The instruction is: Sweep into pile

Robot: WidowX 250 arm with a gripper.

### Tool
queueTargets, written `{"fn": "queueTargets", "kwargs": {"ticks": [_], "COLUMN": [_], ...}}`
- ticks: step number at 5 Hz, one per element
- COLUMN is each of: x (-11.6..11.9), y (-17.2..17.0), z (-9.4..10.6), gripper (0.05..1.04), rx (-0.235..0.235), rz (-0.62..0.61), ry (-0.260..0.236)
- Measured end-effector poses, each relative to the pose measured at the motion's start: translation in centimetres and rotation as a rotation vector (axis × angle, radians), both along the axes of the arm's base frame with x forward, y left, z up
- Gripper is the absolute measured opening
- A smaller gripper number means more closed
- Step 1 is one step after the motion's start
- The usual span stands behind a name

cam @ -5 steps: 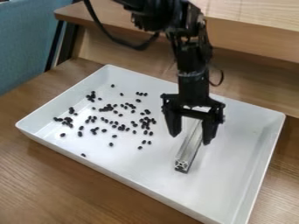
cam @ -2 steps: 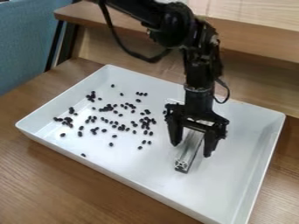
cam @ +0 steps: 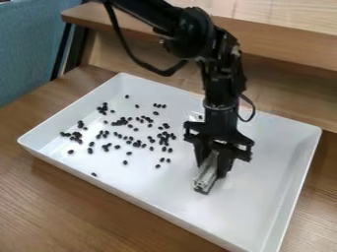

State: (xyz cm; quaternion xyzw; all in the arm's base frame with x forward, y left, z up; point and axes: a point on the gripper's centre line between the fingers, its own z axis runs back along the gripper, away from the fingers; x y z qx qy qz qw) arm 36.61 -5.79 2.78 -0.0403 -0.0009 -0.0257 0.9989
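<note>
Where behind gripper [cam: 213,169], metal bar [cam: 206,177] unclear

No readable text, labels or numbers anywhere.

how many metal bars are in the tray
1. The bar is in the tray, right of the scattered beans, between the fingers of the pincer. The pincer covers part of the tray, so anything small behind it could be hidden.
</note>
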Motion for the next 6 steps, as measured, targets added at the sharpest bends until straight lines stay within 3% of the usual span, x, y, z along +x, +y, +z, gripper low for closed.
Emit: {"fn": "queueTargets", "kwargs": {"ticks": [2, 4, 5, 6], "x": [-2.3, -3.5, -3.1, -1.5], "y": [3.0, 6.6, 8.6, 10.9], "z": [0.2, 0.0, 0.1, -0.2], "gripper": [0.399, 0.399, 0.399, 0.399], "rx": [0.029, 0.019, 0.012, 0.078], "rz": [-0.049, -0.077, -0.196, -0.411], "ry": [0.025, 0.022, -0.009, -0.016]}}
